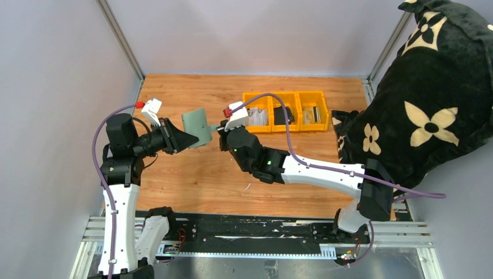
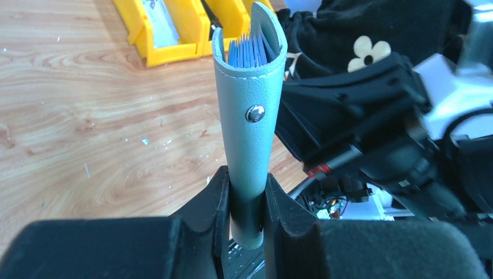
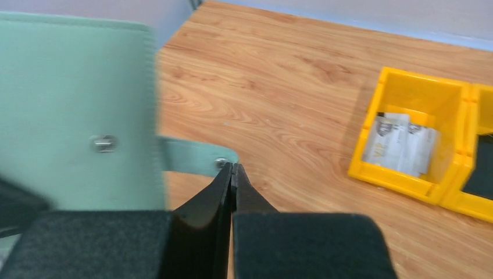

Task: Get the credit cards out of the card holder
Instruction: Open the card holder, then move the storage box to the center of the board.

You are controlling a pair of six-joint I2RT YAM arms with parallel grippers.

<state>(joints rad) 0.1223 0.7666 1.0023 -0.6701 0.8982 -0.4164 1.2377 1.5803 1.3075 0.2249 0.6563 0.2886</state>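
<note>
Pale grey-green folding card holder [image 1: 196, 127] sits clamped in left gripper [image 2: 247, 197]; right gripper [image 3: 232, 174], pinching its 3 o'clock strap [image 3: 186, 156], should pull it open.

Pale green card holder [image 2: 247, 116] aloft, snap strap undone; blue-edged credit cards [image 2: 247, 51] inside.

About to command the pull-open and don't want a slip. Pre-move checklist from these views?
1. Left gripper clamped on the lower end of the card holder: ok.
2. Right gripper shut on the tip of the strap: ok, though the bite looks slim.
3. Strap unsnapped from the stud: ok.
4. Holder flaps parted at the far end: ok.
5. Credit cards visible inside: cannot tell, only blue pocket edges show.
</note>
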